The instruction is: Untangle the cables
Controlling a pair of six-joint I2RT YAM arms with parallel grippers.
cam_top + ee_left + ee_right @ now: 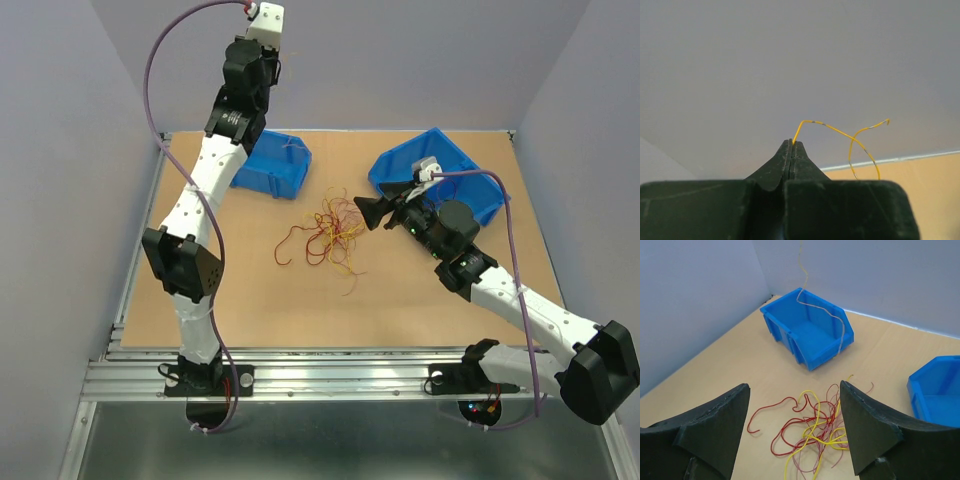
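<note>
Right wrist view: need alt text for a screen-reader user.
Open jaws frame a loose tangle of red and yellow cables on the tan table. Behind it, a single yellow cable dangles from above over a blue bin; a second blue bin shows at the right edge.

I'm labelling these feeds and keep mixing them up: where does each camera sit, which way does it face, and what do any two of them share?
Top external: above and behind the robot, looking down at the table, cables and blue bins; left arm and right arm show.
Left wrist: raised high, facing the grey wall; left gripper shows, shut on a yellow cable.
Right wrist: low over the table, facing the cables; right gripper shows, open.
Shared: top external and right wrist both see cables and blue bins.
</note>
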